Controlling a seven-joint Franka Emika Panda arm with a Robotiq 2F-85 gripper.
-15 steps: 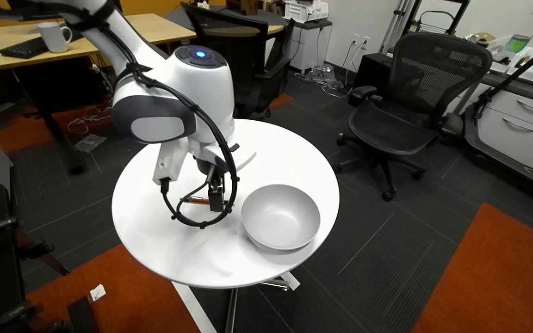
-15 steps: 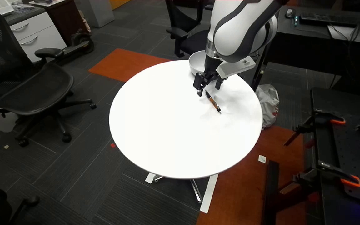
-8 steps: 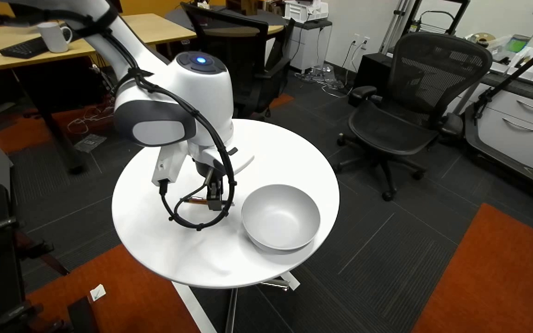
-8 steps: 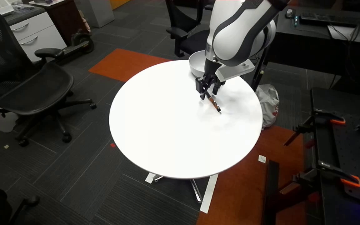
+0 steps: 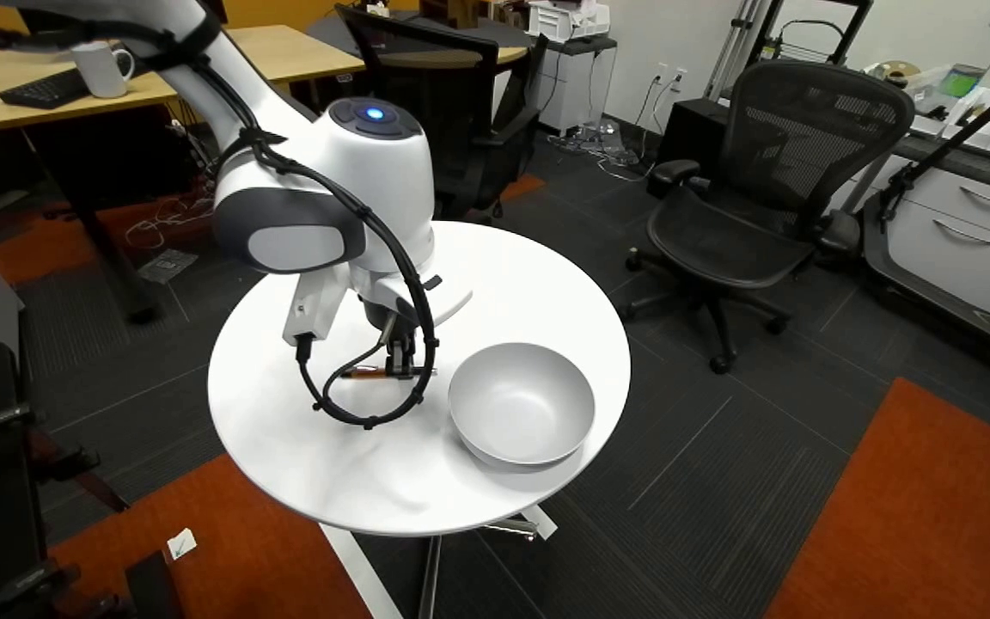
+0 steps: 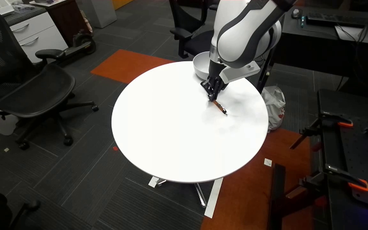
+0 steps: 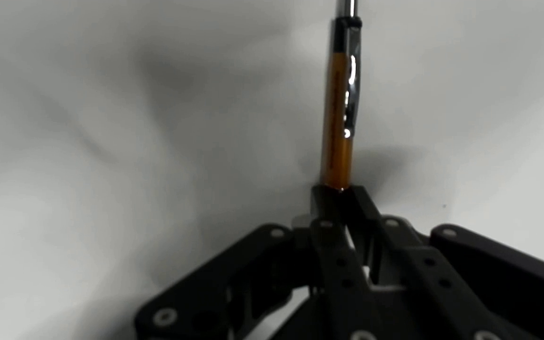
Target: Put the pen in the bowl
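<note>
The orange-barrelled clip pen should handle as light, stiff and hard to hurt, though its smooth round barrel may slip or pivot, so mid-barrel, clear of the metal clip, looks the right place to take it. Roughly there the hand stands narrow, fingertips pinching the pen, clip end towards 12 o'clock in the wrist view; whether it touches the bench I cannot tell. In an exterior view the grey bowl sits just past 3 o'clock from it.
</note>
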